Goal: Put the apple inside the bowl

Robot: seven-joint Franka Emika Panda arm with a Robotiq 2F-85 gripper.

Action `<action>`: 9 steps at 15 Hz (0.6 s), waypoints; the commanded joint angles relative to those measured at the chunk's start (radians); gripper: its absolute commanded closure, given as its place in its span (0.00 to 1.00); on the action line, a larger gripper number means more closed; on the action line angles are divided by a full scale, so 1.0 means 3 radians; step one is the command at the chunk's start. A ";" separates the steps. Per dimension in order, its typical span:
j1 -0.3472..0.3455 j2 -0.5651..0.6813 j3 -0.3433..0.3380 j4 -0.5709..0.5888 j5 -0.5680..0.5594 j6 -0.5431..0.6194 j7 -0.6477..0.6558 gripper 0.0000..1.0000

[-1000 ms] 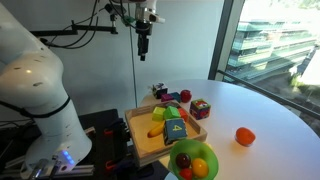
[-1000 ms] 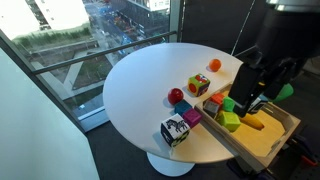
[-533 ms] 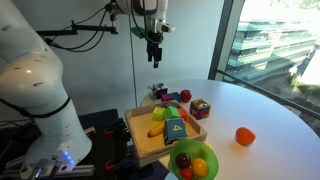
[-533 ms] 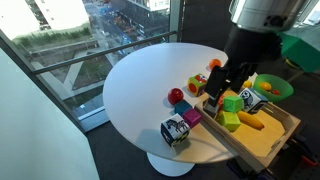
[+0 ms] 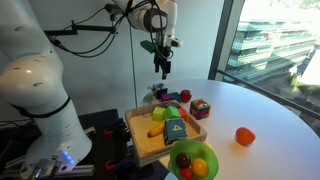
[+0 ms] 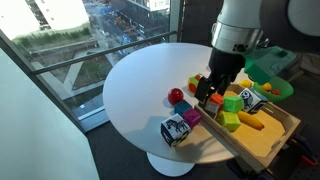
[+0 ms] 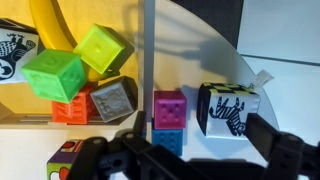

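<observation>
The red apple (image 6: 176, 96) sits on the white round table (image 6: 140, 80), left of a row of blocks; it also shows in an exterior view (image 5: 184, 96). It is out of the wrist view. The green bowl (image 5: 186, 152) stands by the wooden tray and holds a yellow and an orange piece; it also shows in an exterior view (image 6: 276, 90). My gripper (image 6: 205, 98) hangs above the blocks, right of the apple and apart from it. In the wrist view my gripper (image 7: 190, 160) is open and empty.
The wooden tray (image 6: 268, 142) holds green cubes (image 7: 78, 60) and a yellow piece. A magenta cube (image 7: 168, 108), a black-and-white cube (image 7: 228, 108) and a multicoloured cube (image 5: 200, 108) lie on the table. An orange-red ball (image 5: 244, 136) sits further out.
My gripper has come down from high up and moved from over the tray towards the blocks beside the apple. Nothing on the table has moved.
</observation>
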 commanded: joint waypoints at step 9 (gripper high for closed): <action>0.0056 0.0372 -0.0063 0.0103 -0.0103 0.0195 -0.0328 0.00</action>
